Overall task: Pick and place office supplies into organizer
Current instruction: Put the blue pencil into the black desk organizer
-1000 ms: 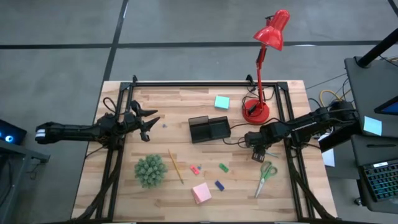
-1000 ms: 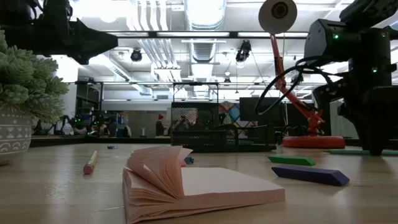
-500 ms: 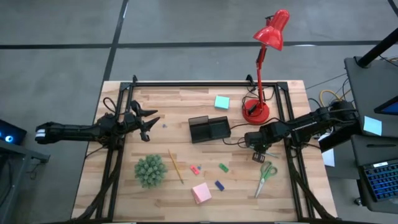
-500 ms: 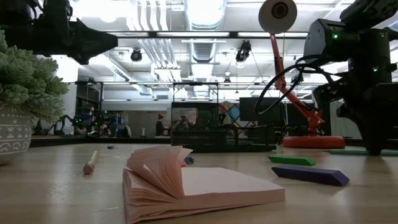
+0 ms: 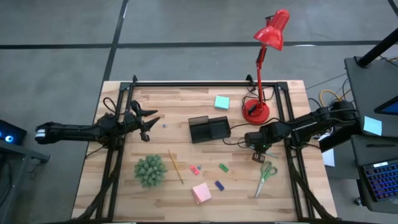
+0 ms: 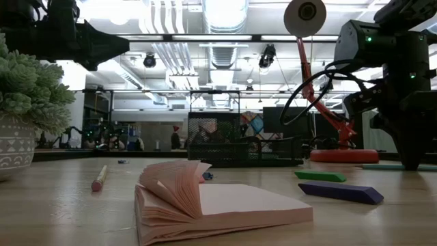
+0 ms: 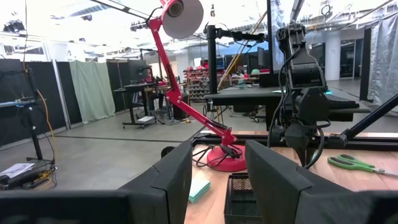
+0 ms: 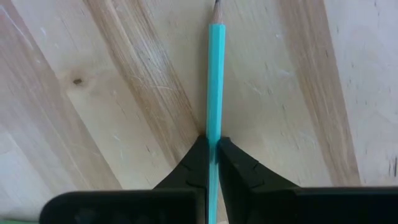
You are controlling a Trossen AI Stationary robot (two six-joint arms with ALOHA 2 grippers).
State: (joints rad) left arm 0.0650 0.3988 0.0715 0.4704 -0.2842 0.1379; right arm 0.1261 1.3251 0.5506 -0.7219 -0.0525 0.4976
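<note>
between right fingers [image 8: 213, 163] (pinched tight): teal pencil [image 8: 214, 81].

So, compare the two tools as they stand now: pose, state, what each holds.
The right tool points down at the table, while the left tool reaches out level above it. The right tool is shut on the teal pen, while the left tool stands open and empty. The right tool works near the scissors, while the left waits at the table's left side. Both are dark and two-fingered.

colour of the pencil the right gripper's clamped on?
Teal, with a dark sharpened tip. The pencil shows best in the right wrist view, pinched by the right gripper.
</note>
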